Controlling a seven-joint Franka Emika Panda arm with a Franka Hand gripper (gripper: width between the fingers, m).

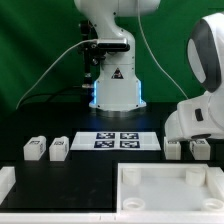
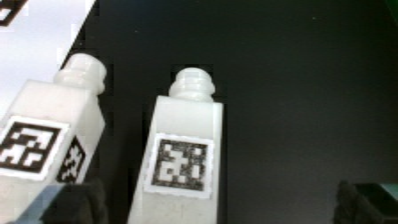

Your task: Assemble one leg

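hovering over one tagged leg (image 2: 185,135) beside its twin (image 2: 54,125), jaws spread open, holding nothing

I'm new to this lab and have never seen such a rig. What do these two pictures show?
This is a white robot arm on a black table. One picture comes from a camera standing apart; the other from a camera on the arm's wrist, close above two legs: small white blocks with square tags. Four such legs lie on the table, with a large white panel and a flat marker board. The arm's two fingers stand apart; nothing is held.
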